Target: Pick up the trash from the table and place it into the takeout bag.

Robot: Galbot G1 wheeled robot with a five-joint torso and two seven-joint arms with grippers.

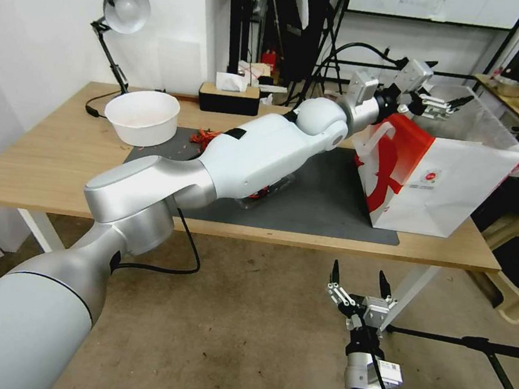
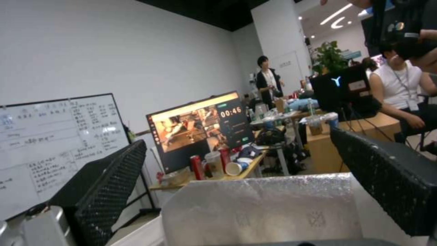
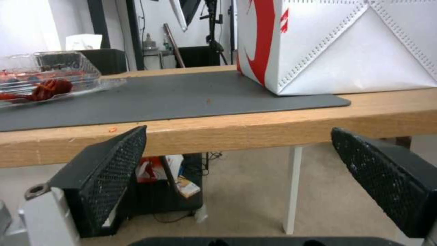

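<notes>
Above the open mouth of the takeout bag [image 1: 456, 181], the left gripper [image 1: 447, 106] hangs with its two fingers spread apart and nothing between them; in the left wrist view the dark textured pads [image 2: 109, 191] stand wide on either side of the bag's silvery lining [image 2: 264, 208], which rises just beyond the fingertips; the bag itself stands upright on the table [image 1: 43, 161], at the end of the dark grey mat [image 1: 334, 204], partly on the mat and partly on bare wood. Off the near edge of the table, lower than the tabletop, the right gripper [image 1: 358, 276] points level toward the table with its fingers likewise parted and empty; from its wrist camera the table edge [image 3: 218, 136] runs across just beyond the open fingers [image 3: 114, 177], the bag's white and red wall [image 3: 346, 48] stands past the finger on one side, and a clear tray [image 3: 50, 75] holding red crayfish shells [image 3: 47, 88] rests on the mat past the other finger. Well back from the left fingers, under and behind that arm's forearm, more red shells [image 1: 203, 137] lie on the mat, and a white bowl [image 1: 141, 117] sits near the mat's far corner; a black tissue box [image 1: 228, 98] and a grey desk lamp [image 1: 123, 10] stand toward the far edge of the table.
</notes>
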